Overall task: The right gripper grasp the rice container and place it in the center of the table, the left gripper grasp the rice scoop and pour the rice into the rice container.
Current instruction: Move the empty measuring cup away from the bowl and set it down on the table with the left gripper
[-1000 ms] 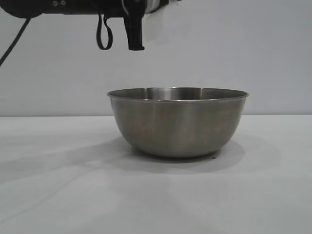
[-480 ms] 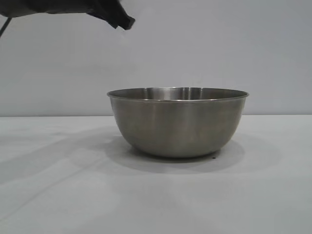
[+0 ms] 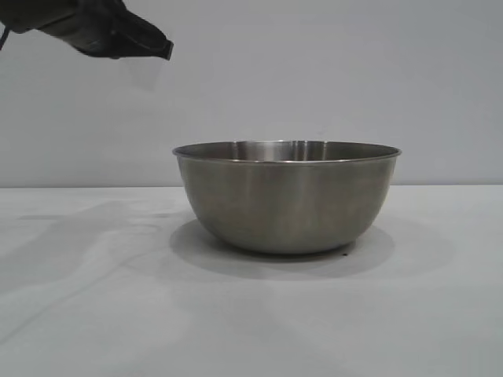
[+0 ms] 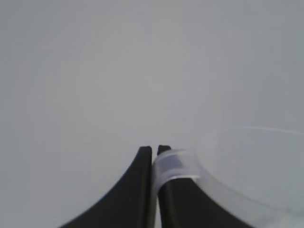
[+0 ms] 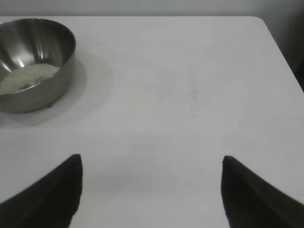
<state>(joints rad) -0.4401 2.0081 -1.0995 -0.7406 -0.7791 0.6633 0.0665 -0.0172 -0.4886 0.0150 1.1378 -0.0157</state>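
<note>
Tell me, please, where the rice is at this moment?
The rice lies as a low white heap inside the steel mixing bowl, which the right wrist view shows standing on the white table, well away from the right gripper.

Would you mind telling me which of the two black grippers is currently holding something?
The left gripper: its fingers are shut on the loop handle of the clear rice scoop. The right gripper stands wide open over the bare table, holding nothing.

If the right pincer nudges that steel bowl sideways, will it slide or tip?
The rice container probably slides rather than tips: it is wide and low on the smooth white table. The rice inside adds a little weight low down. Its narrow base and rounded sides might let it rock slightly.
</note>
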